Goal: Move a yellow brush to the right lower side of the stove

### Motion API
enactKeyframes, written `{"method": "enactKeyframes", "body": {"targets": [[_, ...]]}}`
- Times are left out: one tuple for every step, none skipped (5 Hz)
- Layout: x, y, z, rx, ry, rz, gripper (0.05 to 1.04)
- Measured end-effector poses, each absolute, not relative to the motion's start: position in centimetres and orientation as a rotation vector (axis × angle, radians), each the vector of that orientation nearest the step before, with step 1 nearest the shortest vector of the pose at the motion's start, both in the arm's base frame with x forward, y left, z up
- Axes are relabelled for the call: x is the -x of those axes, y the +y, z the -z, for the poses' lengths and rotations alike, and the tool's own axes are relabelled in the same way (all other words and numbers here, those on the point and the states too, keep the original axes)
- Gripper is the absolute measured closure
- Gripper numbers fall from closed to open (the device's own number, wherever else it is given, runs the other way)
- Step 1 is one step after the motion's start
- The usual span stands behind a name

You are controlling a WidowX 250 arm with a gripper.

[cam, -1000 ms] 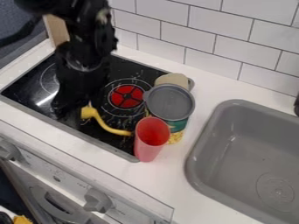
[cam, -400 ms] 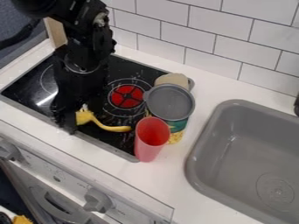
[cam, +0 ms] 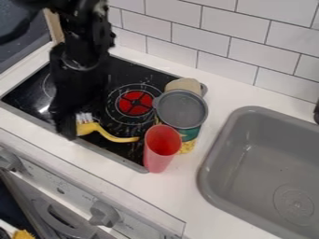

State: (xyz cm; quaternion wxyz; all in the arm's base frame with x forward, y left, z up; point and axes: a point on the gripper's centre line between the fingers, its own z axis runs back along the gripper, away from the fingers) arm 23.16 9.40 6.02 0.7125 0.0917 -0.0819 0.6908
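While the black gripper (cam: 66, 130) hangs low over the stove's (cam: 134, 123) near edge, left of its middle in the camera view, the yellow brush (cam: 109, 136) sits right against it. Can't tell if the gripper is open or closed, or if it has hold of the brush. Brush head is at the gripper, pale bristles facing the far side. Handle curves right along the near part of the stove, its end near the red cup (cam: 161, 145). Cup is upright at the stove's near right corner. Just behind the cup: round grey pan (cam: 181, 109) on top of a green and yellow container (cam: 189, 135), beige item (cam: 183, 85) behind the pan. Grey sink (cam: 261, 154) set in the white desk (cam: 181, 196), right of the stove. White tiled wall (cam: 227, 53) behind.
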Motion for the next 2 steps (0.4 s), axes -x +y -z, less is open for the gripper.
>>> {"method": "enactKeyframes", "body": {"targets": [[-22.9, 9.7, -6.5, -0.241, -0.177, -1.546, 0.078], [-23.0, 9.6, -9.1, -0.245, -0.270, -1.554, 0.080]]}}
